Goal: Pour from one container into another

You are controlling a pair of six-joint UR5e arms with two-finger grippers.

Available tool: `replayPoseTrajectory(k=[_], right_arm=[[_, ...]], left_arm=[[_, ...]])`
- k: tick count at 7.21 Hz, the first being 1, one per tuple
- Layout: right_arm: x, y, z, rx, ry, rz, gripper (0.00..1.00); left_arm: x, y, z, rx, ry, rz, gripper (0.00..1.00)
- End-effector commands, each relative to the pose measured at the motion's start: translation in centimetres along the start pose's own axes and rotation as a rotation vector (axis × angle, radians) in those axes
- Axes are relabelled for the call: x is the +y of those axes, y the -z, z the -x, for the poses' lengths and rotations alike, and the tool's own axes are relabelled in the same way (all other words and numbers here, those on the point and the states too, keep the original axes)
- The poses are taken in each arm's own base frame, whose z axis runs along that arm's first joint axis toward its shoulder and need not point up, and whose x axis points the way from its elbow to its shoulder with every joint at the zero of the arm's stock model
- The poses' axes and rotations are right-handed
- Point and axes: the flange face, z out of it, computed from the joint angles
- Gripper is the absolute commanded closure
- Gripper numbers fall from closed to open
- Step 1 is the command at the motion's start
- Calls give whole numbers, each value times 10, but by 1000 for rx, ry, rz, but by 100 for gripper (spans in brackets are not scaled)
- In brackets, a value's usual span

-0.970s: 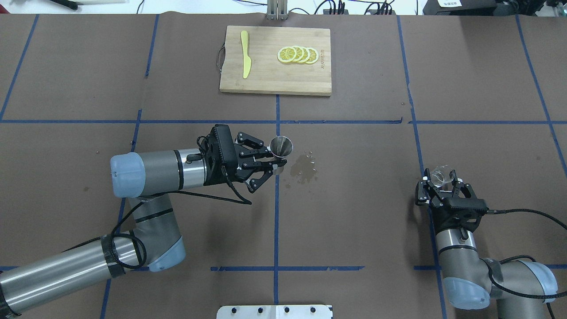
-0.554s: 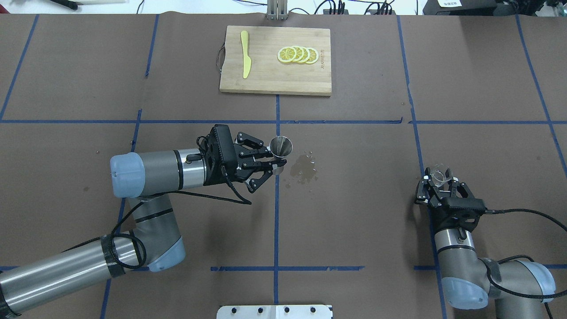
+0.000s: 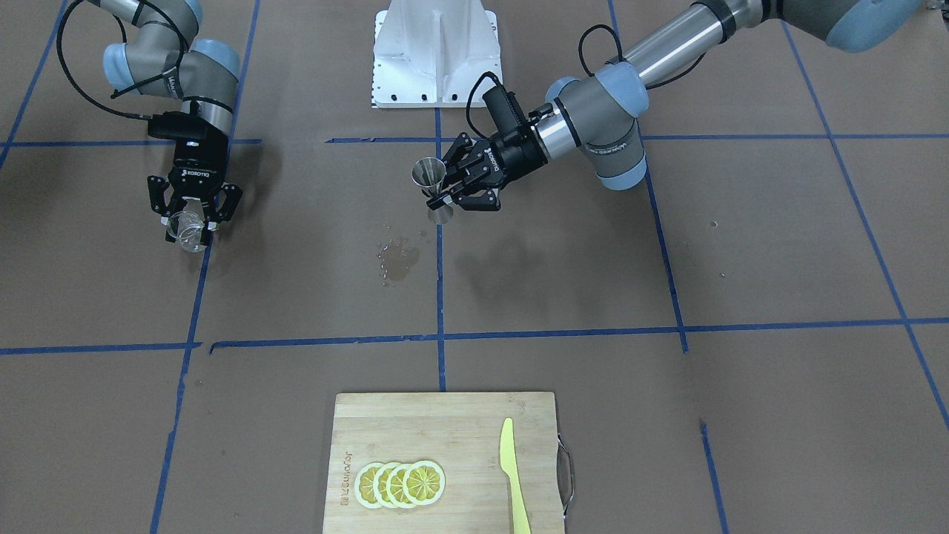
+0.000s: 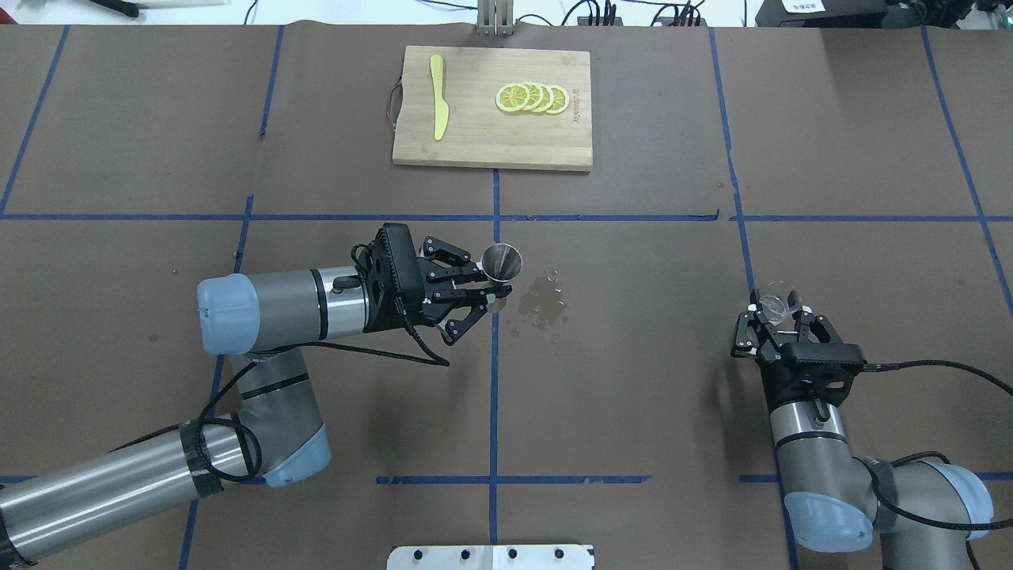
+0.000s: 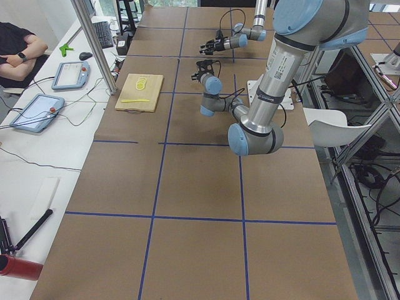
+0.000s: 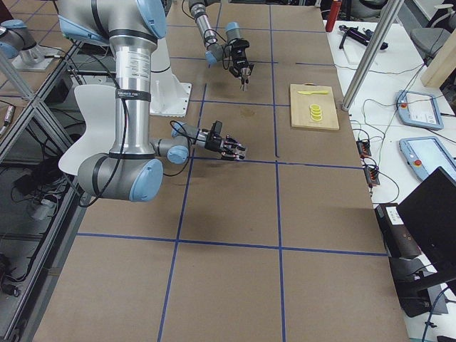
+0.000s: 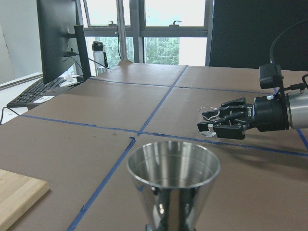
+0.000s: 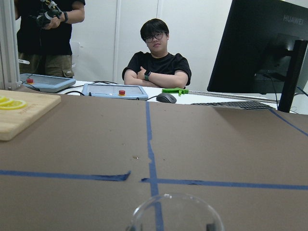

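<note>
The steel jigger (image 4: 502, 264) stands upright off the table, and my left gripper (image 4: 489, 290) is shut on its narrow waist. In the front view the jigger (image 3: 430, 178) is near the centre line. The left wrist view looks into the jigger's open upper cone (image 7: 173, 168). Far to the right, my right gripper (image 4: 779, 318) is shut on the clear glass measuring cup (image 4: 776, 302), held low over the table. The same cup (image 3: 185, 227) sits between the right gripper's fingers in the front view. Only the cup's rim (image 8: 175, 214) shows in the right wrist view. The two containers are well apart.
A wet spill (image 4: 542, 301) marks the brown paper just right of the jigger. At the far middle lies a wooden cutting board (image 4: 475, 142) with lemon slices (image 4: 532, 97) and a yellow knife (image 4: 438, 96). Operators and tablets are beyond the table's far edge.
My right gripper has shifted slightly left and away from the robot with the glass cup in it, and its wrist has turned a little. The left arm and the jigger have not moved.
</note>
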Motion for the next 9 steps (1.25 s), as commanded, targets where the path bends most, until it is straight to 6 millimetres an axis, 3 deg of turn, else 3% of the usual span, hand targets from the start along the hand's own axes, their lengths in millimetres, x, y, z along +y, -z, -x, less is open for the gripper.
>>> replayPoseTrajectory(k=[1, 2, 3, 5, 6, 7, 9], right_arm=[[-44, 7, 22, -22, 51, -15, 100], [-66, 6, 36, -28, 157, -31, 100], [-73, 5, 38, -41, 187, -34, 100], [-86, 8, 52, -103, 243, -1, 100], [-100, 16, 68, -122, 263, -21, 100], [-119, 22, 102, -150, 197, -35, 100], [-136, 28, 133, -171, 163, -47, 100]], left_arm=[[4, 2, 1, -3, -10, 6, 100], [7, 3, 1, -2, -48, 11, 100], [5, 3, 2, -2, -139, 10, 100], [4, -1, 5, -8, -157, 38, 100], [4, -5, 5, -12, -151, 54, 100], [2, -6, 5, -11, -146, 50, 100], [5, -8, 6, -19, -130, 81, 100]])
